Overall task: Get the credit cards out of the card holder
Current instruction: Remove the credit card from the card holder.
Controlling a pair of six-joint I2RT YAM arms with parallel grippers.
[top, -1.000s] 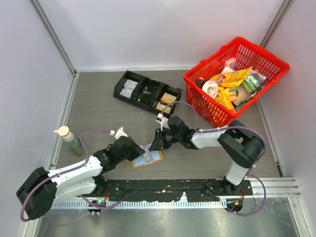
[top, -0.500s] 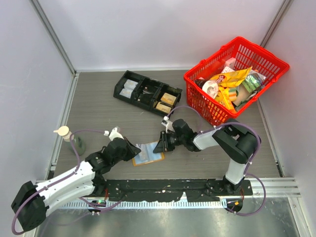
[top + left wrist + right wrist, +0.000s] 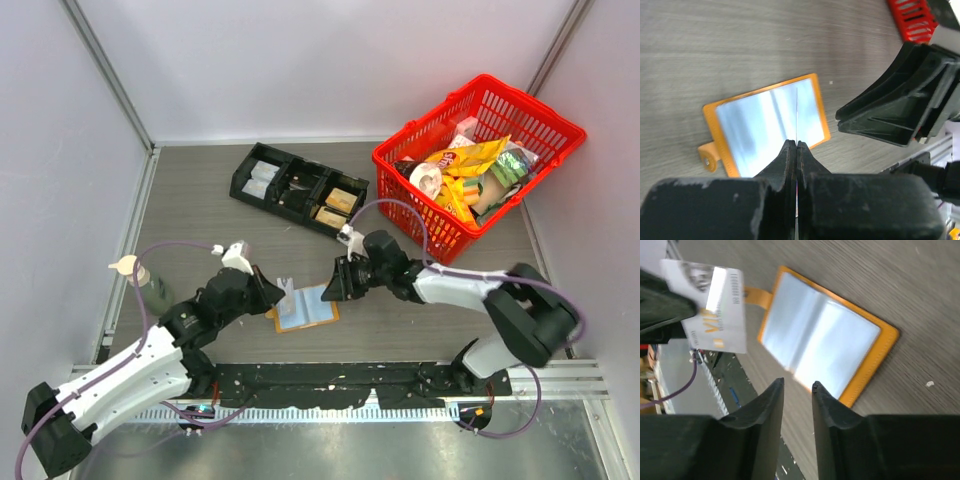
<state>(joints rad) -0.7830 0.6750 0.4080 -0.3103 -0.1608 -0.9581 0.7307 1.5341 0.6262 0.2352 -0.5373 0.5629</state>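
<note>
My left pincer [image 3: 797,146], clenched on the edge of a thin, stiff, probably slippery white plastic card [image 3: 710,305], holds it above the light tan-orange bifold card holder [image 3: 305,311] lying open on the grey counter [image 3: 200,225], my right pincer [image 3: 797,387] empty and slightly parted beside it.

The small flat tan-orange bifold card holder [image 3: 306,311] lies open on the grey wood-grain table [image 3: 200,230]. Its two pale blue-grey inner panels face up. A white plastic credit card [image 3: 715,305] with orange lettering is out of it, pinched in the left gripper [image 3: 797,147] near the holder's tab side.
</note>
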